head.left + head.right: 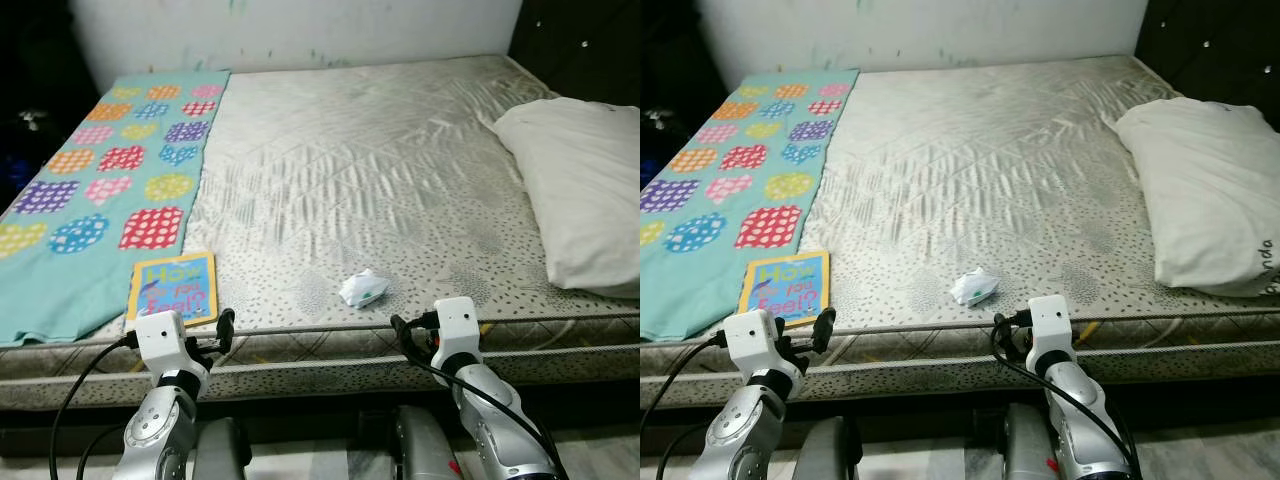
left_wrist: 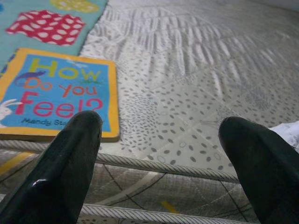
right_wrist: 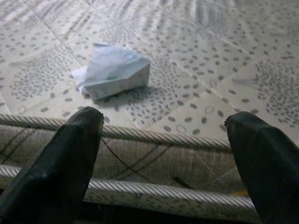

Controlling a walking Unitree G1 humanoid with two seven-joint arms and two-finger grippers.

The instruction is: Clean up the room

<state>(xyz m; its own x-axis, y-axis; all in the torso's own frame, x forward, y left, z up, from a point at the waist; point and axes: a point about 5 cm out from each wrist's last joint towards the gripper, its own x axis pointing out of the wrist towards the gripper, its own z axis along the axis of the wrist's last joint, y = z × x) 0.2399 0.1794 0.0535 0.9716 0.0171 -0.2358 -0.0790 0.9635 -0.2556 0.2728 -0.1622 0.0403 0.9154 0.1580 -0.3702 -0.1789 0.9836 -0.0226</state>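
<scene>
A blue and yellow picture book, titled "How Do You Feel?", lies flat near the front edge of the bare mattress. To its right on the mattress sits a crumpled white packet. My left gripper hovers open at the mattress edge, with the book just beyond one finger. Level with the same edge, my right gripper is open too, and the packet lies a short way ahead of it. Neither gripper holds or touches anything.
A teal blanket with coloured spotted hearts covers the bed's left side. A white pillow lies at the right. A pale wall stands behind the bed and a dark headboard to the right. The bed's side panel is right before my arms.
</scene>
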